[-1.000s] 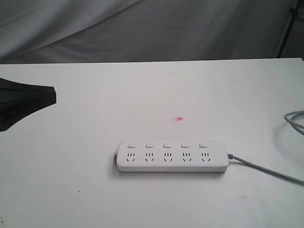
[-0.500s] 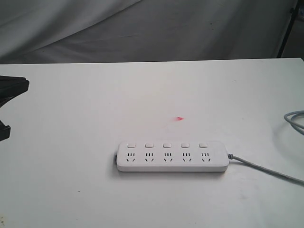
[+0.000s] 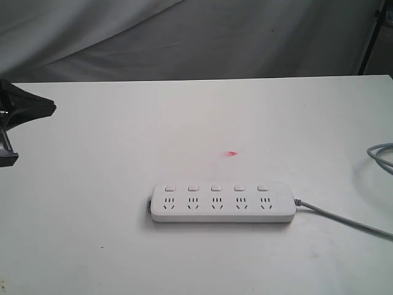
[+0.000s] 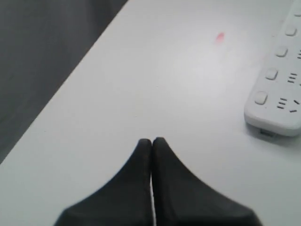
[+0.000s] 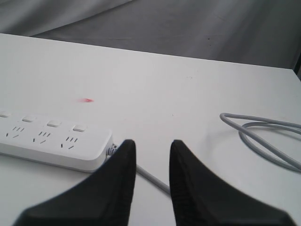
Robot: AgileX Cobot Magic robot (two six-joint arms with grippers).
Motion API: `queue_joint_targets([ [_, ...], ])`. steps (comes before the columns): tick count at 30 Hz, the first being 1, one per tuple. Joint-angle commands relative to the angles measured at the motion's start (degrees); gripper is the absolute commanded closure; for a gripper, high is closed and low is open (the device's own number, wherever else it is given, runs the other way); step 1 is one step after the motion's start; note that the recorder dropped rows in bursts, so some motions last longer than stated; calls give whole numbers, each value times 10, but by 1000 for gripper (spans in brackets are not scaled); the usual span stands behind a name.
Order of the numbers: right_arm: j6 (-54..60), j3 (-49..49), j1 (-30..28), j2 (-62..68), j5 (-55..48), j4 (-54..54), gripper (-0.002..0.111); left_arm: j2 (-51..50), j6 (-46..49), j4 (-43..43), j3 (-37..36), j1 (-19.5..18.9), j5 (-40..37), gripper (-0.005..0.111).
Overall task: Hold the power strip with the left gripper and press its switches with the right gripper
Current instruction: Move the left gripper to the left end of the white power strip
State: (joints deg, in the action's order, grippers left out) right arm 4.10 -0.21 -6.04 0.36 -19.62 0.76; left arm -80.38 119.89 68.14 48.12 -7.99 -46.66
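1. The power strip (image 3: pixel 222 206) lies flat on the white table (image 3: pixel 184 117). It is at about 6 o'clock from the table's middle, and its long side runs from 9 o'clock to 3 o'clock.
2. Its five switches (image 3: pixel 215 188) sit in a row along the strip's 12 o'clock edge, one above each set of holes.
3. The grey cord (image 3: pixel 344 218) comes out of the 3 o'clock end and runs off toward 4 o'clock.
4. A small red spot (image 3: pixel 232 153) is on the table at 12 o'clock from the strip, not touching it.
5. The left gripper (image 4: pixel 151 141) has its two fingers pressed together with nothing between them. It is at 10 o'clock from the strip, well apart, by the table's 9 o'clock edge.
6. The right gripper (image 5: pixel 153 146) has its fingers spread a little, with nothing between them. It is well away from the strip.
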Motion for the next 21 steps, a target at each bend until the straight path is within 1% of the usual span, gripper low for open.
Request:
queue_joint_targets([
  [1, -1, 2, 3, -4, 1, 0, 84, -98, 1, -76, 75, 0, -102, 107],
  [3, -1, 2, 3, -4, 1, 0, 84, -136, 1, -78, 92, 0, -145, 107],
  [5, -1, 2, 3, -4, 1, 0, 84, -168, 1, -71, 98, 0, -168, 107],
  [7, -1, 2, 3, -4, 1, 0, 84, -198, 1, -53, 102, 0, -167, 107],
  [10, -1, 2, 3, -4, 1, 0, 84, -231, 1, -19, 102, 0, -124, 106],
  [13, -1, 2, 3, -4, 1, 0, 84, -254, 1, -18, 102, 0, -125, 101],
  [16, -1, 2, 3, -4, 1, 0, 84, -267, 1, -18, 102, 0, -143, 83],
  [18, -1, 2, 3, -4, 1, 0, 84, -268, 1, -18, 102, 0, -146, 60],
  [19, -1, 2, 3, -4, 1, 0, 84, -268, 1, -18, 102, 0, -144, 46],
  [20, -1, 2, 3, -4, 1, 0, 84, -268, 1, -13, 102, 1, -142, 28],
  [21, -1, 2, 3, -4, 1, 0, 84, -268, 1, -10, 102, 3, -135, 17],
])
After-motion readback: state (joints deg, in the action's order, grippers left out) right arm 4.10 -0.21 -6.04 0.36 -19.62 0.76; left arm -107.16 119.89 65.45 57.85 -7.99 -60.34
